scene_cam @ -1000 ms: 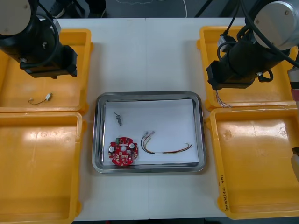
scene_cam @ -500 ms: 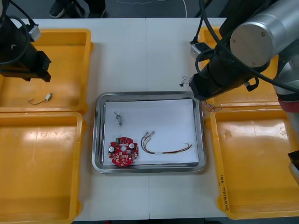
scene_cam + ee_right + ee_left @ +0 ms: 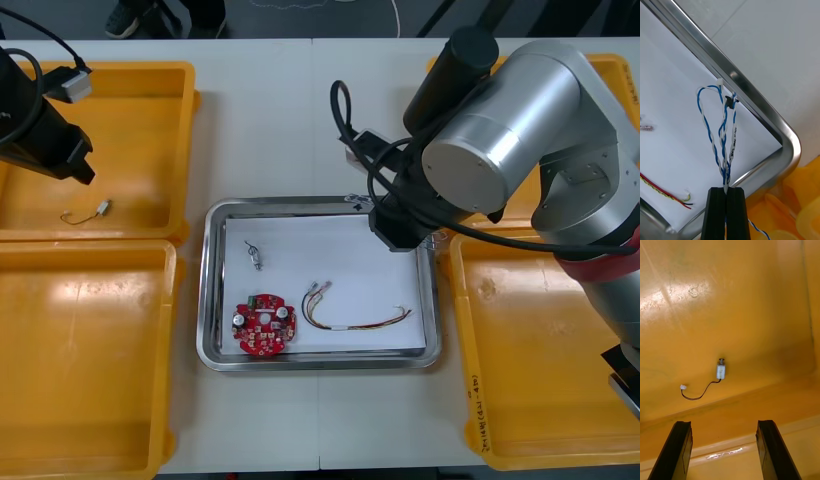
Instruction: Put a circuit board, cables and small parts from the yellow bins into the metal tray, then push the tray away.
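My right gripper (image 3: 727, 192) is shut on a twisted blue and white cable (image 3: 723, 129), which hangs over the far right corner of the metal tray (image 3: 318, 204). In the front view the right arm covers that corner, and the cable's end (image 3: 354, 199) pokes out at the far rim. On the tray's white inside lie a round red circuit board (image 3: 265, 326), a red and yellow cable (image 3: 356, 316) and a small metal part (image 3: 254, 255). My left gripper (image 3: 724, 429) is open above the far left yellow bin (image 3: 160, 95), near a small metal part with a thin wire (image 3: 720, 371).
The near left bin (image 3: 80, 350) and near right bin (image 3: 545, 350) flank the tray. The far right bin (image 3: 450, 85) is largely hidden by my right arm. Bare table lies beyond the tray. The wired part (image 3: 98, 209) sits near the far left bin's front wall.
My right arm has swung left from the far right bin to the tray's far right corner, carrying the blue and white cable. The left arm has drawn back toward the left edge.
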`<state>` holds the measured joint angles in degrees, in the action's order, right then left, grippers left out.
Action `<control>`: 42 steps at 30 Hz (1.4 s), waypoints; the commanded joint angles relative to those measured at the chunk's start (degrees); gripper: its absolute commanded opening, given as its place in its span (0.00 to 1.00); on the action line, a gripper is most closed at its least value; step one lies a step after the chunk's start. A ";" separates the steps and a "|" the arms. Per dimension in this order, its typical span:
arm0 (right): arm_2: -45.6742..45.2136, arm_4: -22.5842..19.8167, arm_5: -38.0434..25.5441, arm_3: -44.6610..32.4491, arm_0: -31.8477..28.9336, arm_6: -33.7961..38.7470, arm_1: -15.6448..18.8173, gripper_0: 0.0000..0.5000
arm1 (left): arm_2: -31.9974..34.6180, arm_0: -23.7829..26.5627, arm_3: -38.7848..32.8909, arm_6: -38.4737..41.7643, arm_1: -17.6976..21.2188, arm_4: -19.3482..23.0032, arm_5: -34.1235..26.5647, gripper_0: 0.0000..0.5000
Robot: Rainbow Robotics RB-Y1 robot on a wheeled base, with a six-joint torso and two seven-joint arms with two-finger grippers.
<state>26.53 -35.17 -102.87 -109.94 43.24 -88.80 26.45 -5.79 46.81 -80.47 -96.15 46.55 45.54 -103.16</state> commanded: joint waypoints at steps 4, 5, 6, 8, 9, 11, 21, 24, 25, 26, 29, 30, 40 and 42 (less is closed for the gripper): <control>5.20 3.36 4.61 -1.86 -1.32 -5.33 -2.99 0.00 | 0.96 2.94 3.92 -7.56 2.67 0.25 3.41 1.00; 6.35 3.97 4.87 -1.86 -1.32 -5.42 -3.16 0.00 | 0.61 3.03 4.54 -8.35 2.67 0.34 3.93 1.00; 6.78 4.24 4.96 -1.86 -1.32 -5.50 -3.16 0.00 | 0.52 3.03 4.89 -8.70 2.67 0.34 4.11 1.00; 8.28 5.20 5.40 -1.86 -1.32 -5.85 -3.34 0.00 | 0.08 3.03 5.68 -10.19 2.67 0.34 4.73 1.00; 8.54 5.38 5.40 -1.86 -1.41 -6.03 -3.25 0.00 | -0.10 2.94 5.85 -10.55 2.67 0.34 4.81 1.00; 9.33 5.82 5.40 -1.42 -1.41 -6.65 -3.34 0.00 | -0.71 2.94 6.56 -11.42 2.67 0.43 5.25 1.00; 11.35 8.01 9.71 3.32 -1.58 -9.46 -3.95 0.00 | -1.24 2.85 8.49 -11.51 0.73 0.34 6.75 1.00; 11.71 8.63 11.11 4.99 -1.58 -10.16 -4.31 0.00 | -1.68 2.77 9.46 -11.60 -0.06 0.25 7.98 1.00; 11.79 8.81 11.55 5.52 -1.50 -11.48 -4.31 0.00 | -1.68 2.50 9.55 -11.51 -0.32 0.25 8.33 1.00; 11.88 8.98 11.64 5.79 -1.58 -12.80 -4.31 0.00 | -1.68 2.24 9.55 -11.42 -0.58 0.25 8.77 1.00; 12.32 8.89 11.91 6.49 -1.58 -14.47 -4.22 0.00 | -1.68 1.71 9.55 -11.34 -1.29 -0.01 9.74 1.00; 12.50 8.81 12.08 6.58 -1.58 -14.47 -4.13 0.00 | -1.68 1.62 9.55 -11.25 -1.46 -0.01 10.00 1.00; 15.13 10.04 14.45 6.58 -1.58 -17.10 -2.72 0.00 | -1.68 -0.40 9.72 -10.11 -3.92 -1.24 12.72 1.00; 15.57 10.30 14.37 6.58 -1.58 -17.72 -2.37 0.00 | -1.68 -1.01 9.98 -9.75 -4.54 -1.59 13.25 1.00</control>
<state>40.75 -25.68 -89.01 -102.71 41.89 -103.88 23.28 -7.01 46.47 -70.12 -104.67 43.30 44.89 -91.16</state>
